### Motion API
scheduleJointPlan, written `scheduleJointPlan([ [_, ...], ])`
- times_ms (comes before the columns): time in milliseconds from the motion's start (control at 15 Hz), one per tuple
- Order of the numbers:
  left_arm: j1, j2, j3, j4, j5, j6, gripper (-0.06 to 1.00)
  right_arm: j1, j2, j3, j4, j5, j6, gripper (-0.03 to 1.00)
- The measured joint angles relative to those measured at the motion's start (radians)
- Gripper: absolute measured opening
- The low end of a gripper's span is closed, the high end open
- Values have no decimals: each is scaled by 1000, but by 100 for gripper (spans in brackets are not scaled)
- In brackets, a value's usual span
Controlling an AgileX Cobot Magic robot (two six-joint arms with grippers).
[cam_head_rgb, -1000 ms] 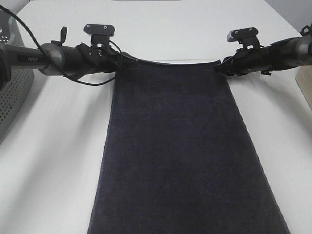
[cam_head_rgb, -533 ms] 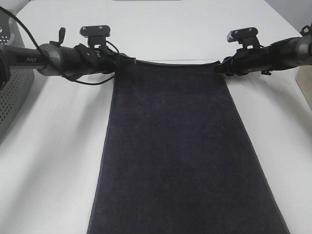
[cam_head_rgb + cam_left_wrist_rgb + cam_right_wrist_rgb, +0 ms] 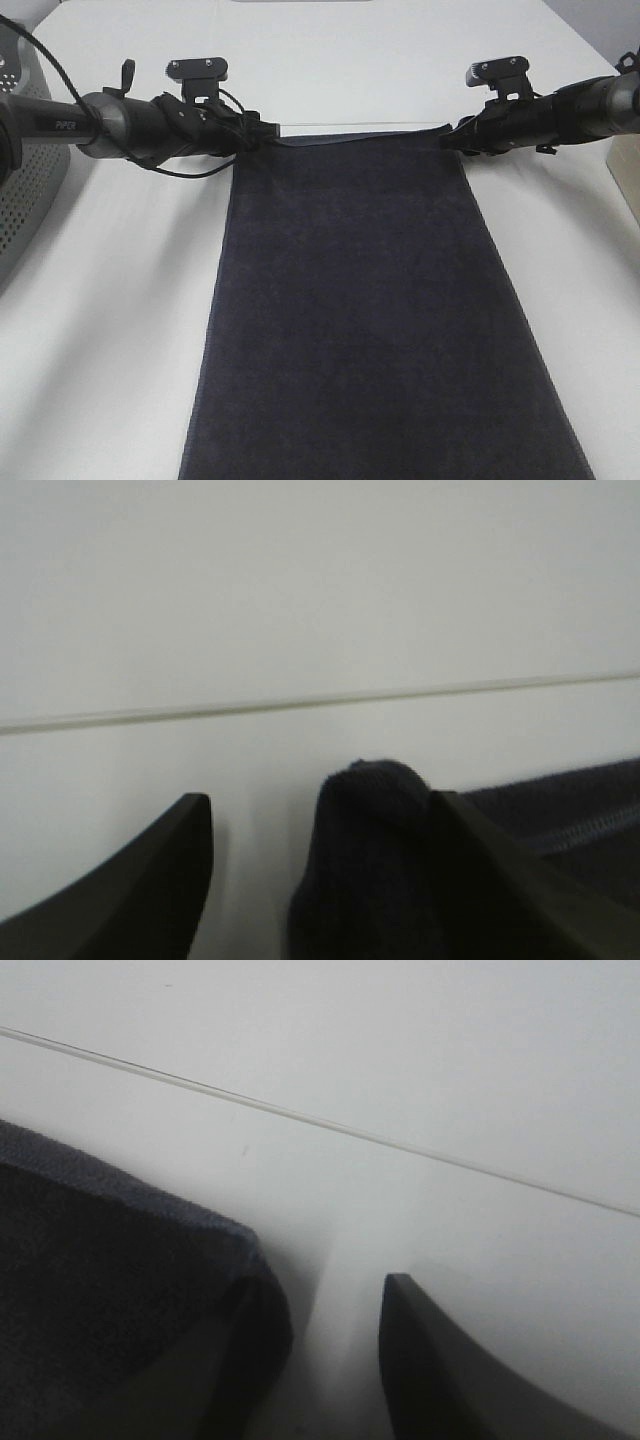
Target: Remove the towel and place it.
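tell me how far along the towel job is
Done: the towel lies spread flat on the white table, away from the grey basket. In hand: both grippers are at its far corners; the left gripper and right gripper show open jaws. Left: backing the arms away.

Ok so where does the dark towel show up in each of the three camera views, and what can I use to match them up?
Exterior high: the towel runs down the middle of the table, from between the two arms to the picture's bottom edge.
Left wrist: one corner bunched against a finger of the left claw.
Right wrist: the other far corner, draped over a finger of the right claw.
Shared landmark: the thin seam line across the white table.
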State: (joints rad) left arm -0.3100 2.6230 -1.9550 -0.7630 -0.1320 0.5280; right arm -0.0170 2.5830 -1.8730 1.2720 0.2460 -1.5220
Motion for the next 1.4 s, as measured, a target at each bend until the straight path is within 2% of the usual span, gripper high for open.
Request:
scheduleJointPlan([
  [267, 1, 3, 0, -6, -200, -1, 61, 0, 0, 0, 0, 0, 0, 39],
  [467, 2, 7, 0, -7, -234, 0, 61, 0, -2, 0, 3, 3, 1, 39],
  [533, 2, 7, -10, -6, -210, 12, 61, 0, -6, 0, 4, 8, 3, 39],
  [733, 2, -27, -99, -7, 30, 111, 59, 0, -56, 0, -18, 28, 117, 39],
  [933, 4, -88, -182, -7, 177, 125, 59, 0, -143, 0, -179, 84, 292, 39],
  [1067, 26, -129, -197, 7, 279, 110, 59, 0, -198, 0, -341, 156, 462, 39],
  [1133, 51, -166, -198, 72, 388, 20, 59, 0, -242, 0, -474, 230, 611, 39],
  [1200, 71, -189, -203, 158, 464, -77, 59, 0, -272, 0, -557, 279, 718, 39],
  [1267, 87, -211, -213, 281, 547, -201, 59, 0, -302, 0, -642, 329, 834, 39],
  [1400, 114, -234, -271, 587, 773, -475, 59, 0, -352, 0, -761, 405, 1015, 39],
])
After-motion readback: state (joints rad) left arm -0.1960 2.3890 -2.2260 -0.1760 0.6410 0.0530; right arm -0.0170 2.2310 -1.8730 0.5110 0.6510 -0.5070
